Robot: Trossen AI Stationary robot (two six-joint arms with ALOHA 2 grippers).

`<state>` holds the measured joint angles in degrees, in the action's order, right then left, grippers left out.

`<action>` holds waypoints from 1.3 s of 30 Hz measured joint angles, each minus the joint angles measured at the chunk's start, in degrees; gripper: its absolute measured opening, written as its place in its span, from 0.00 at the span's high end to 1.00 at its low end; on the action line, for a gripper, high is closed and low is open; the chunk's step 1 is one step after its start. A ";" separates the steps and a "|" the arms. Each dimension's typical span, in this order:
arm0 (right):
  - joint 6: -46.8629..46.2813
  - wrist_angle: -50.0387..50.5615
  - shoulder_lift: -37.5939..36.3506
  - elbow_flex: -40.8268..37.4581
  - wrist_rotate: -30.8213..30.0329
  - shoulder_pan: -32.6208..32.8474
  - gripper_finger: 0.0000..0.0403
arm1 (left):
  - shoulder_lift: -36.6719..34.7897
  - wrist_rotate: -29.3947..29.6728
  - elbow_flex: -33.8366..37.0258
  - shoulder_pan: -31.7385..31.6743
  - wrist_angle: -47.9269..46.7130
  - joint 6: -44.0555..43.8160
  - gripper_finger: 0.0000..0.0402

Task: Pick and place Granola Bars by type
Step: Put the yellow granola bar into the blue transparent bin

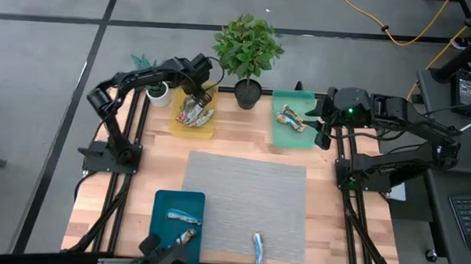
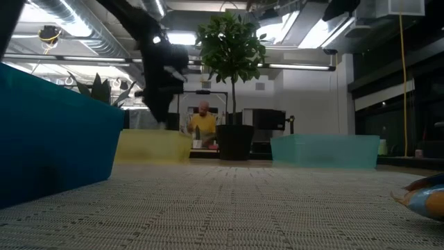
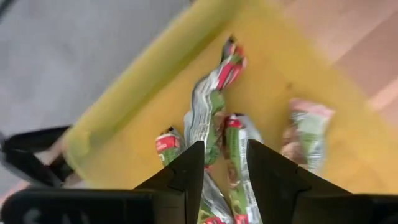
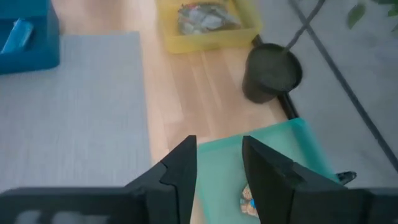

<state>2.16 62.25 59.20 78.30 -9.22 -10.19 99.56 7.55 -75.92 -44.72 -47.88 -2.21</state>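
Observation:
The yellow tray (image 1: pixel 179 126) at the far left holds several bars (image 3: pixel 208 109) in silver, green and red wrappers. My left gripper (image 3: pixel 225 144) is open and points down just above them (image 1: pixel 198 95); a bar shows in the gap between its fingers. The green tray (image 1: pixel 287 135) holds a few bars (image 1: pixel 291 117). My right gripper (image 4: pixel 219 140) hangs open over that tray's right edge (image 1: pixel 320 128). Two bluish bars (image 1: pixel 182 216) lie in the blue tray (image 1: pixel 164 203). One blue bar (image 1: pixel 258 250) lies on the grey mat's near edge and also shows in the low view (image 2: pixel 423 198).
A potted plant (image 1: pixel 247 56) stands between the yellow and green trays, and a small white pot (image 1: pixel 160 94) stands left of the yellow tray. The grey mat (image 1: pixel 244 193) covers the table's middle. In the low view a person in yellow (image 2: pixel 201 125) sits in the room beyond.

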 joint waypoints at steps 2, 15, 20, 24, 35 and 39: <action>1.04 0.94 0.00 0.00 2.44 0.87 0.68 | -3.28 0.05 0.00 0.76 0.02 -0.28 0.72; 6.71 0.87 1.37 0.02 14.32 19.43 0.68 | -27.96 4.55 0.00 9.40 0.08 -4.61 0.73; 9.47 -2.15 6.46 0.03 14.52 24.76 0.68 | -34.47 8.43 0.00 12.89 0.08 -5.52 0.74; 13.38 -5.37 13.03 0.07 16.14 26.50 0.67 | -37.52 10.55 0.00 14.90 0.04 -5.33 0.75; 20.98 -11.01 27.38 0.04 18.07 34.06 0.46 | -39.92 10.58 0.00 18.19 -4.00 -2.81 0.75; 21.17 -16.30 31.36 0.04 16.47 37.16 0.32 | -39.92 10.49 0.00 19.28 -6.54 -1.93 0.75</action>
<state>23.33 45.95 90.56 78.35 7.26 26.97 59.64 18.04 -75.92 -25.43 -54.42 -4.14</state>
